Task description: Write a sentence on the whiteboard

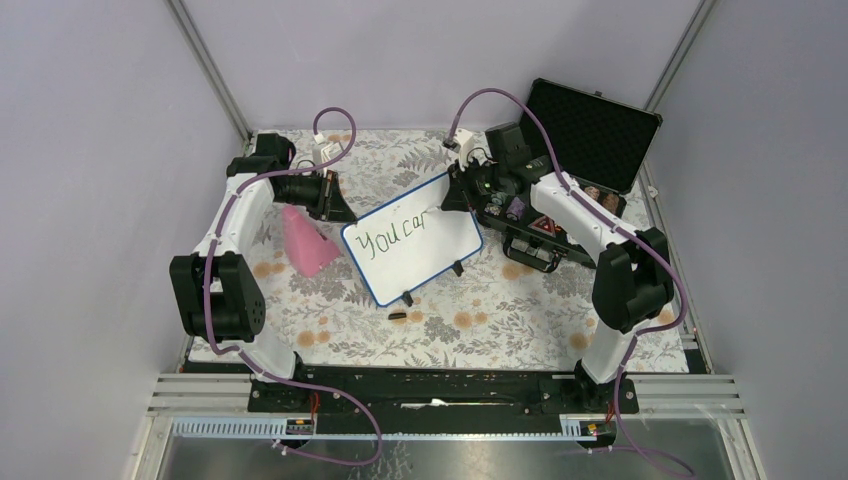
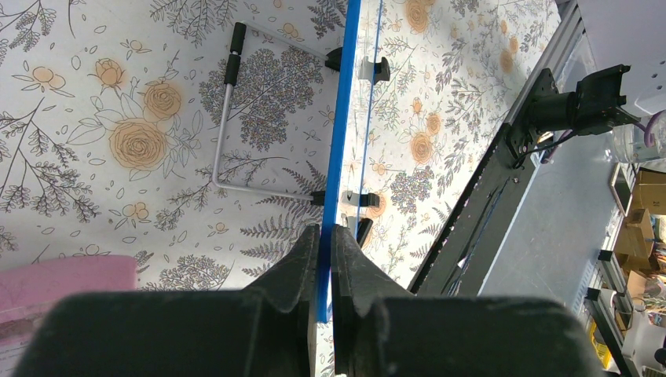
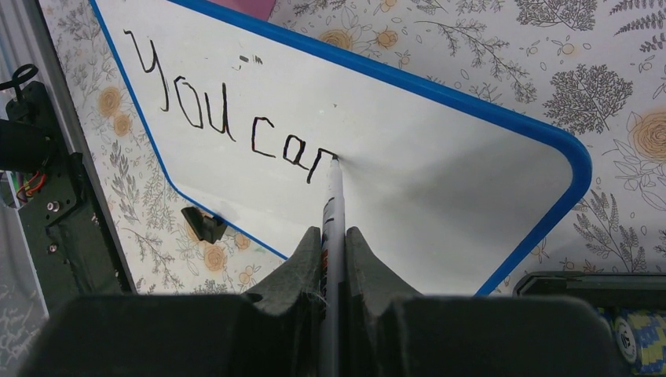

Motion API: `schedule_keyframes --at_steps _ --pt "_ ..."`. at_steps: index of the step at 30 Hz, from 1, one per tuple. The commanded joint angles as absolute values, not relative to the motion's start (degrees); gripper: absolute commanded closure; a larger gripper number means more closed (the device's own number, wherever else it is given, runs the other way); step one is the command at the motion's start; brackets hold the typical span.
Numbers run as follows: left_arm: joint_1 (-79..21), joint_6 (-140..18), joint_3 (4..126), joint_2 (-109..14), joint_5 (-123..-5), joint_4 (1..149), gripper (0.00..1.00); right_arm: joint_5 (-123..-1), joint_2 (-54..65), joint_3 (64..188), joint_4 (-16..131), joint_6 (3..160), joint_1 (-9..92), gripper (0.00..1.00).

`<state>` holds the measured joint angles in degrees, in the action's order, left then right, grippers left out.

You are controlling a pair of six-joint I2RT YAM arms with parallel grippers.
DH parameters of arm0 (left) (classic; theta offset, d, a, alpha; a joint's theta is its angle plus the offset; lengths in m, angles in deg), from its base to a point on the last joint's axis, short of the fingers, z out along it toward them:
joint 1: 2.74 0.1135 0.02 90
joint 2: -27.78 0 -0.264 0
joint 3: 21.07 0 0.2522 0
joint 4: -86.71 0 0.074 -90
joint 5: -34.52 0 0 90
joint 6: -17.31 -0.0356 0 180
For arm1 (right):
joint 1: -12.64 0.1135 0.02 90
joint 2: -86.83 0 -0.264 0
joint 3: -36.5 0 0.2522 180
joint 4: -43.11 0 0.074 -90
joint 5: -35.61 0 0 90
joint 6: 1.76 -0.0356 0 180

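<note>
Floral tablecloth between pale lilac walls (whiteboard central)

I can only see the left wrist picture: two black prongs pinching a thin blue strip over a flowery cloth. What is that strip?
Observer: From above, it is the blue-framed edge of a small whiteboard. The left end effector is shut on it.
Operator: Is anything written on it?
Observer: Yes. The right wrist view shows dark lettering reading "You ca", plus a part-drawn next letter.
Operator: What does the writing?
Observer: The right end effector is shut on a marker, with its tip touching the board at the last stroke.
</note>
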<state>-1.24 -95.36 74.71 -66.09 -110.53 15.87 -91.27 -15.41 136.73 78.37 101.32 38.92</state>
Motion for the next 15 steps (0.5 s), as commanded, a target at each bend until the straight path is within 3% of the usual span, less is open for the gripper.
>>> schedule_keyframes --at_steps 1,15 --pt "-1.7 -96.6 76.1 -65.4 -109.3 16.7 1.00 -89.5 -14.2 136.3 77.0 102.5 38.3 1.00" --pt "-1.8 -96.4 76.1 -65.7 -109.2 16.7 1.00 -91.0 -12.4 132.8 77.0 103.0 38.3 1.00"
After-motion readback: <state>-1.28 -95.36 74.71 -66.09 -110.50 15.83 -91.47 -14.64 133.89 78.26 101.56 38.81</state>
